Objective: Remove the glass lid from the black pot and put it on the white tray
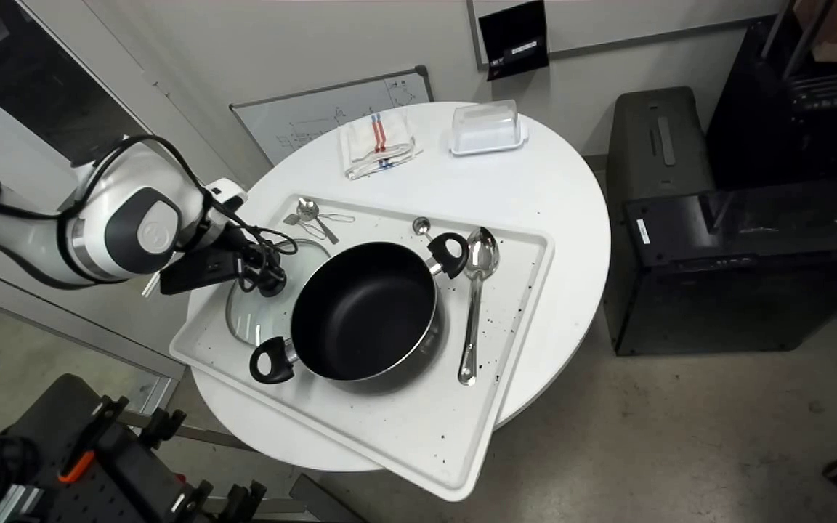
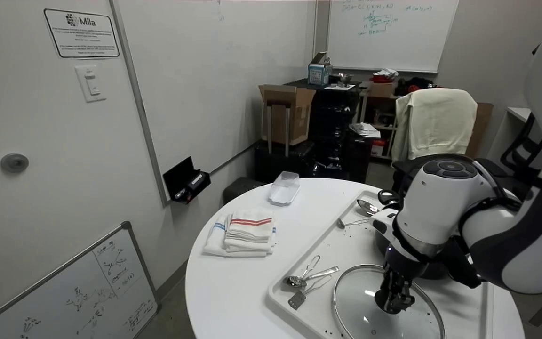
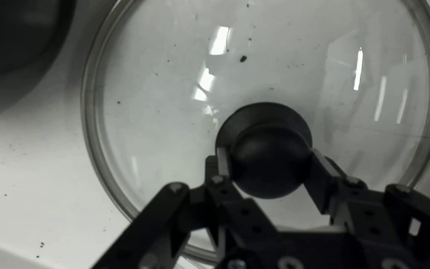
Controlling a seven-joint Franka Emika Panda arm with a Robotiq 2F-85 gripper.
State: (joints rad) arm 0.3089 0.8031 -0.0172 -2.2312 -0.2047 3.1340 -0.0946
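Note:
The glass lid (image 1: 262, 316) lies level at the left end of the white tray (image 1: 397, 428), beside the black pot (image 1: 364, 312); I cannot tell whether its rim rests fully on the tray. The lid also shows in an exterior view (image 2: 359, 301) and fills most of the wrist view (image 3: 162, 119). My gripper (image 3: 268, 151) has a finger against each side of the lid's dark knob (image 3: 271, 168). The gripper also shows over the lid in both exterior views (image 1: 272, 280) (image 2: 394, 301). The pot is uncovered, its dark inside visible; the arm hides much of it in an exterior view.
A large metal spoon (image 1: 472, 312) lies on the tray right of the pot. Small metal utensils (image 2: 301, 285) lie near the lid. A folded towel (image 1: 378, 142) and a clear-covered dish (image 1: 487, 129) stand on the round white table (image 1: 564, 240). The pot's handle (image 1: 272, 361) reaches near the lid.

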